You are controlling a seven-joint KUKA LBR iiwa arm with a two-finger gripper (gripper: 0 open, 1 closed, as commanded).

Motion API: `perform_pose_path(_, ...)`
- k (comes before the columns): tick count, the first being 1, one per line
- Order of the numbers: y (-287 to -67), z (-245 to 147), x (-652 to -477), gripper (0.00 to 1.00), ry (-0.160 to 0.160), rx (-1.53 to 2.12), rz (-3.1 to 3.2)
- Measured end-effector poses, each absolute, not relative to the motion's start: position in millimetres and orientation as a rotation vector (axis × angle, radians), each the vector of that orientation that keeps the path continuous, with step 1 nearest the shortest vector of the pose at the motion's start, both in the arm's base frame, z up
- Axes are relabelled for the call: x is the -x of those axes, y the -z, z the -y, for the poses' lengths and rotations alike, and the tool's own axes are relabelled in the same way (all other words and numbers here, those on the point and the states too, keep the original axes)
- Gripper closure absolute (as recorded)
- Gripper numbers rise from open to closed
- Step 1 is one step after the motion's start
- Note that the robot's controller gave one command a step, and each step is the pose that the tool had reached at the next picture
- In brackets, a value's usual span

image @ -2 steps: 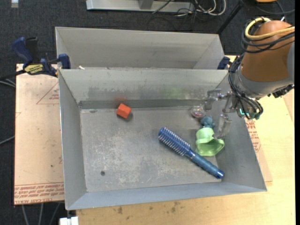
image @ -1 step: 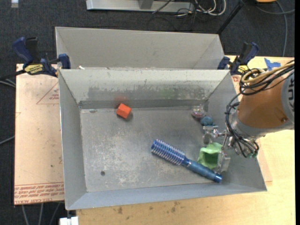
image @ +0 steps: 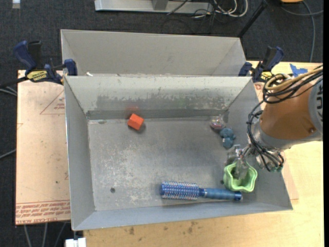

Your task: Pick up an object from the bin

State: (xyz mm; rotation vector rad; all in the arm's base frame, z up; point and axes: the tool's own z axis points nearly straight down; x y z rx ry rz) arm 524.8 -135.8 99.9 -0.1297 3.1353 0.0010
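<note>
You are looking at a grey sheet-metal bin (image: 77,153) whose walls are matt and smooth, while its floor is dull, scuffed and speckled, most heavily along the back wall. Near that back wall sits a small orange matt block (image: 135,122) of a material you cannot tell, and along the front edge lies a blue plastic hairbrush (image: 198,191) with a faintly glossy handle and a bristly head. In the front right corner a lime-green scalloped plastic cup (image: 249,181) looks smooth and slightly shiny, and the arm's orange-brown cover (image: 288,117) has a soft sheen.
</note>
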Motion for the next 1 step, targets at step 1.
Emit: perform_pose_path(1, -245.3, 111.4, -480.0, 1.00, 0.002, 0.151, -3.130)
